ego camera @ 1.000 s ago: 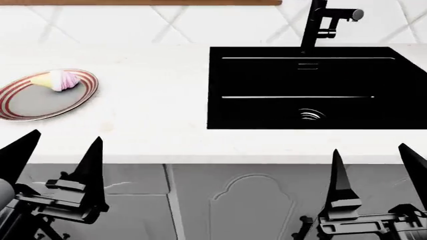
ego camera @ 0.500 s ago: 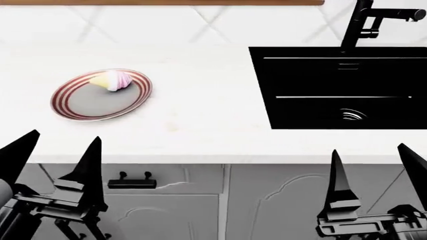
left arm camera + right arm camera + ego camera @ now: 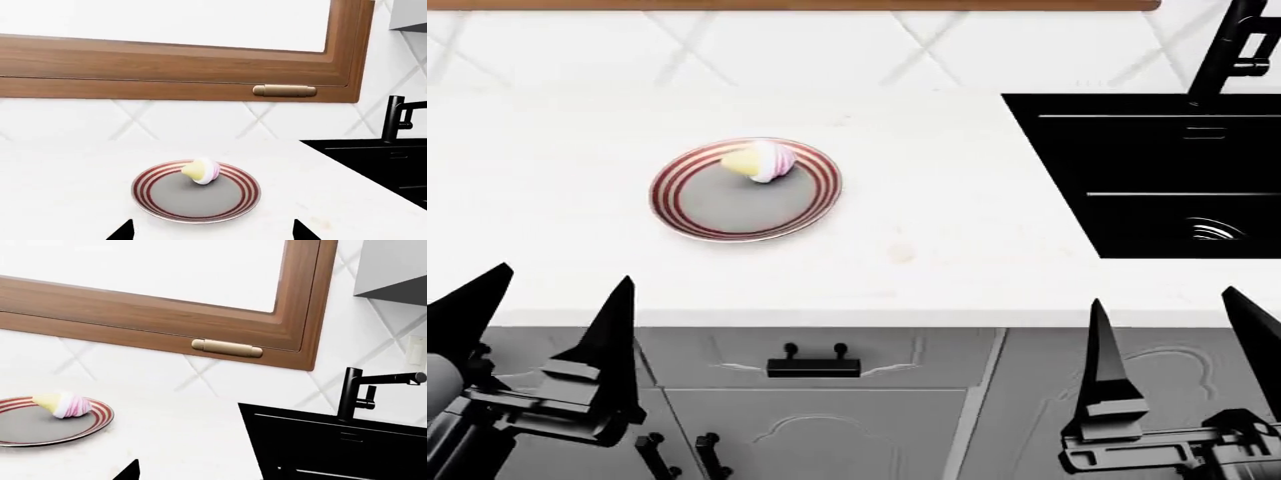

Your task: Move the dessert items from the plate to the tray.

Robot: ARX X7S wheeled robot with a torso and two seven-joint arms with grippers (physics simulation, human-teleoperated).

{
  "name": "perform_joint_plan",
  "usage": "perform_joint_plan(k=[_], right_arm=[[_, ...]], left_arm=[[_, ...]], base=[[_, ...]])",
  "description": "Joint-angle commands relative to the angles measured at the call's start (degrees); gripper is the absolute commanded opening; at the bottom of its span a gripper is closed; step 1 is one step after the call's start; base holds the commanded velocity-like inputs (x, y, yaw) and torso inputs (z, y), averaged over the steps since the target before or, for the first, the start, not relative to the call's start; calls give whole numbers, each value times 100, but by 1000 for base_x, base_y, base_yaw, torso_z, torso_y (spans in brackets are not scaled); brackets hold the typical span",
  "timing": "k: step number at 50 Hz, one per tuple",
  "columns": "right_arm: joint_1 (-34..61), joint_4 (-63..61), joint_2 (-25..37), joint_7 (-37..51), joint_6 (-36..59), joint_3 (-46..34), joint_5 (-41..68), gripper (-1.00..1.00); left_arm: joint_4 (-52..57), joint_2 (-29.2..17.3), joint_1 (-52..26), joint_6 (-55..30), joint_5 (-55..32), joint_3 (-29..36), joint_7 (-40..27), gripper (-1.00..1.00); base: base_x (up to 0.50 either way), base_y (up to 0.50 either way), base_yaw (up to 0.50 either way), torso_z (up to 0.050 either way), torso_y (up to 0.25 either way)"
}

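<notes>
Both jaws spread wide, holding nothing: my left gripper (image 3: 541, 300) and right gripper (image 3: 1174, 320).
Ice cream (image 3: 759, 160) lies tipped over at the plate's (image 3: 714, 220) 12 o'clock edge, on the counter (image 3: 934, 200) at my 11 o'clock; sink (image 3: 1148, 180) at 2.

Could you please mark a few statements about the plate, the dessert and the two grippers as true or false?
1. The pink-and-white swirled ice cream in its pale yellow cone lies on the round red-striped plate. True.
2. A cupcake sits beside it on the plate. False: only the ice cream is there.
3. The left gripper grips the cone. False: it hangs open, short of the white countertop.
4. The right gripper is open and empty. True.
5. The black sink lies right of the plate. True.
</notes>
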Motion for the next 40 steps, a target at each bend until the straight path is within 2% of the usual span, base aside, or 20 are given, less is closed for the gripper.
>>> perform_joint_plan(k=[1, 14, 16, 18, 22, 23, 24, 29, 40], right_arm=[[-61, -1, 37, 34, -76, 7, -34, 100], [-536, 7, 251, 305, -425, 149, -213, 100], [-440, 32, 215, 209, -406, 114, -122, 100], [-268, 77, 168, 124, -333, 89, 41, 100], [84, 184, -13, -126, -120, -66, 299, 100], [204, -240, 715, 376, -285, 8, 813, 100], [140, -243, 1451, 644, -919, -61, 1037, 100], [940, -243, 1454, 61, -206, 723, 2656, 100], [2136, -243, 1444, -232, 1128, 1848, 4562, 100]], left_arm=[[-54, 14, -133, -40, -63, 138, 55, 100], [-77, -19, 23, -17, -200, -11, 111, 100], [171, -159, 405, -69, -410, -530, -50, 100], [472, -319, 804, -234, -904, -1363, -279, 100], [483, -814, 1457, -55, -1653, -2485, -431, 100], [482, -894, 1454, -108, -1856, -2675, -461, 100], [480, -952, 1426, -156, -2014, -2797, -476, 100], [311, -1316, 1149, -245, -2659, -3122, -455, 100], [80, -1770, 636, -440, -3430, -3531, -545, 100]], base=[[-1, 500, 0, 0, 0], [0, 72, 0, 0, 0], [0, 0, 0, 0, 0], [0, 0, 0, 0, 0], [0, 0, 0, 0, 0], [0, 0, 0, 0, 0], [0, 0, 0, 0, 0], [0, 0, 0, 0, 0], [0, 0, 0, 0, 0]])
